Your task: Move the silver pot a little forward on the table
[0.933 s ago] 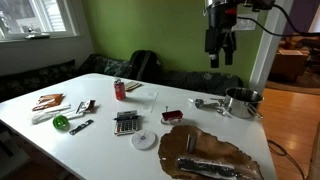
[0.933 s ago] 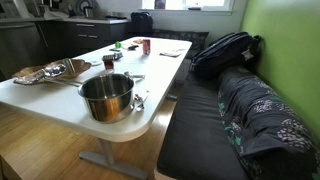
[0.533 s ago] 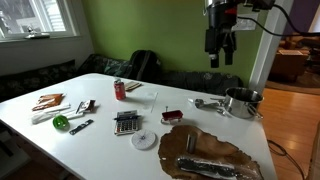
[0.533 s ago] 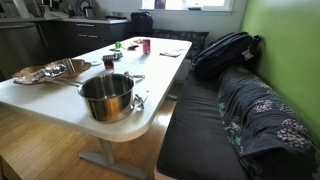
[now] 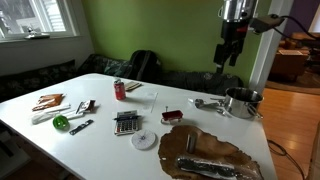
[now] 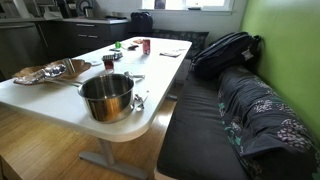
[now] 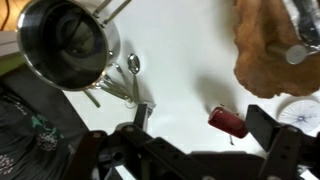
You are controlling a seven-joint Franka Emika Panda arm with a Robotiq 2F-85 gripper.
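The silver pot [image 5: 241,101] stands near the end of the white table [image 5: 100,140], shiny, with a long handle. It also shows in the other exterior view [image 6: 106,96] near the table's rounded corner, and in the wrist view [image 7: 66,42] at the upper left. My gripper [image 5: 229,60] hangs high above the table, a little to the left of the pot in that view. Its fingers are apart and hold nothing [image 7: 200,125]. The gripper is out of view in the exterior view from the pot's end.
A metal utensil [image 5: 207,103] lies beside the pot. A brown leather-like mat [image 5: 208,152] holds a silver object. A red can [image 5: 120,90], a calculator [image 5: 126,123], a small dark red object [image 7: 228,121] and other small items lie about. A bench with a black bag [image 6: 226,52] flanks the table.
The gripper has moved toward the pot's side of the table, staying high. The pot and the other items have not moved.
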